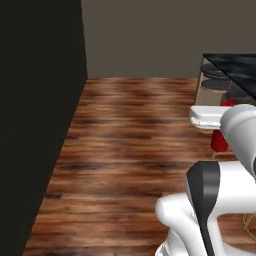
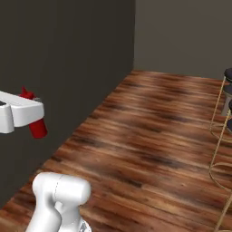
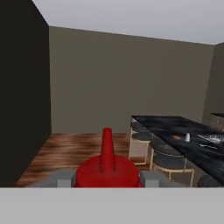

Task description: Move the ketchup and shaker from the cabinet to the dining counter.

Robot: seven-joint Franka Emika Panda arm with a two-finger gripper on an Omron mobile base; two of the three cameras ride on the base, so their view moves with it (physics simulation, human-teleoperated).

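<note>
My gripper is shut on the ketchup, a red bottle whose narrow top points up between the two grey fingers. In the left base view the white hand holds the ketchup above the wooden floor. From the right base camera the ketchup hangs below the hand. The dining counter, a black veined slab, lies ahead to the right, and its corner shows at the far right. On it stands a small pale cylinder; I cannot tell if it is the shaker. The cabinet is out of view.
Gold-legged black stools line the counter's near side. A small orange thing lies on the slab. A dark wall runs along the left. Open wooden floor stretches ahead to the grey back wall.
</note>
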